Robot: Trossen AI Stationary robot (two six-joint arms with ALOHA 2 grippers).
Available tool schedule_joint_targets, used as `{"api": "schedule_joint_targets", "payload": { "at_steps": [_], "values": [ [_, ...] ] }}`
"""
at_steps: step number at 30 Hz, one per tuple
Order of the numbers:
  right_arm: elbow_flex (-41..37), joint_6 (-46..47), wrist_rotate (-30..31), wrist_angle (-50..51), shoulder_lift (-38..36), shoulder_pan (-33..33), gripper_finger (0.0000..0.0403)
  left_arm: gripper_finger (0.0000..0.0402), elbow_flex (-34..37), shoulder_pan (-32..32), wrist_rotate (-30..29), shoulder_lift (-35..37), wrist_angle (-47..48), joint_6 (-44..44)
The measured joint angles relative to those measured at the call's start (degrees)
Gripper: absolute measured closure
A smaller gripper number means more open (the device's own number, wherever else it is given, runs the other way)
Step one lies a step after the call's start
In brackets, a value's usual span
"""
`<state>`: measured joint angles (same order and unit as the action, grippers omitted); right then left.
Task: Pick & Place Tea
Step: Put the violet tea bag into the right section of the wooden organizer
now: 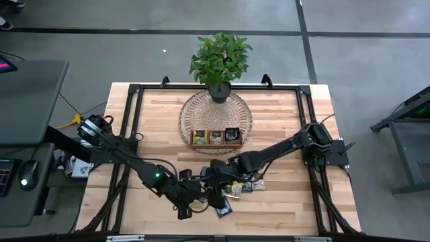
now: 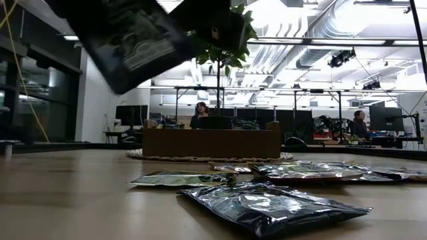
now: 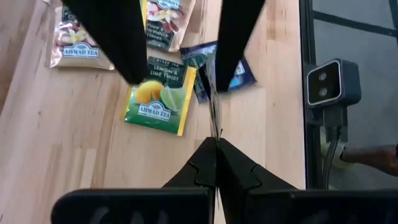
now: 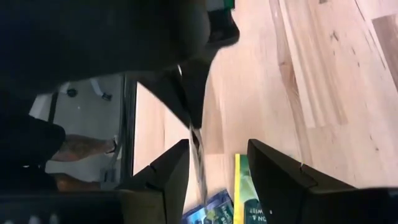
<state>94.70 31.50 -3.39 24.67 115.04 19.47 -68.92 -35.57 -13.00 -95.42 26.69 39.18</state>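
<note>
While left gripper (image 3: 216, 146) pinches the dark sachet (image 2: 133, 40) edge-on, aloft (upper left, low view), right gripper (image 4: 217, 152) straddles it, jaws part open. Risks: thin pinch slips, or right fingers snag it.

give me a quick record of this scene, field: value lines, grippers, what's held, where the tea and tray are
left gripper: shut on a dark sachet seen edge-on, lifted above the table
right gripper: open, fingers either side of the same sachet's edge
handover: looks under way, not settled
loose sachets: scattered on the table's near side; one lemon-lime sachet lies flat
tray: on the round woven mat, three compartments
plant: at the mat's far edge
</note>
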Motion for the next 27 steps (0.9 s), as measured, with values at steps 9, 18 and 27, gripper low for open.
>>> {"api": "schedule_joint_targets", "payload": {
  "at_steps": [9, 18, 27],
  "values": [
    [0.02, 0.90, -0.88, -1.84, -0.02, 0.04, 0.0262, 0.0401, -0.40, 0.00, -1.15, 0.00, -0.07, 0.11],
    [0.04, 0.97, -3.23, -1.82, -0.02, 0.06, 0.0341, 0.0401, -0.40, 0.00, -2.68, 0.00, -0.54, 1.57],
    [0.09, -0.76, -4.07, -1.78, -0.04, 0.22, 0.0400, 0.0401, -0.40, -0.02, -2.63, 0.02, -1.23, 1.57]
  ]
}}
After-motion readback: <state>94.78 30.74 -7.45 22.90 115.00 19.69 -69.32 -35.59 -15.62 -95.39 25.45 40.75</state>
